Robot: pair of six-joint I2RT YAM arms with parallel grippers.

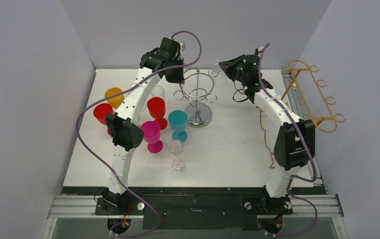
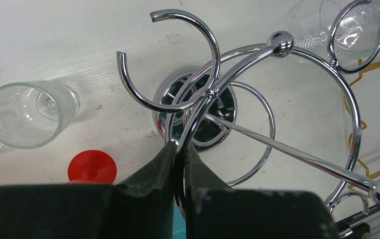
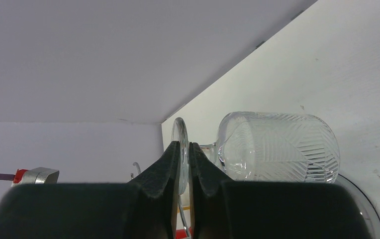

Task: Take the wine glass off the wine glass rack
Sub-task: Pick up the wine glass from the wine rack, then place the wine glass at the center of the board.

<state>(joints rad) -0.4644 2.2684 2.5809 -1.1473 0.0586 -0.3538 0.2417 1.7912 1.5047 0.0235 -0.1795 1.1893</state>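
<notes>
Top view: the wine glass (image 1: 216,69) is clear and pale against the desk (image 1: 237,144), so it's hard to pick out. It sits just right of the top of the wine glass rack (image 1: 199,117), at my right claw (image 1: 224,67). The left claw (image 1: 177,75) is at the rack's upper left rim. I can't read either claw's gap from up here. A red glass (image 1: 156,107) and a teal glass (image 1: 178,121) stand just left of the rack's base. A gold rack (image 1: 317,94) is well to the right of it.

Left wrist: the left claw (image 2: 179,147) is pinched narrow on the chrome wire hoop of the wine glass rack (image 2: 281,43). The wine glass (image 2: 310,22) is up and right of the rack's ball top, cut off by the frame edge. It overlaps one hook ring, and I can't tell whether it is clear of that ring. A second clear glass (image 2: 29,114) stands left of the rack.

Right wrist: the right claw (image 3: 181,147) is nearly closed, clamping the thin foot disc of the wine glass (image 3: 277,147). The bowl has a cut herringbone pattern on a short stem, and the glass lies sideways in this view. The fingers hide the lower part of the foot. The rack itself is hard to make out here.
</notes>
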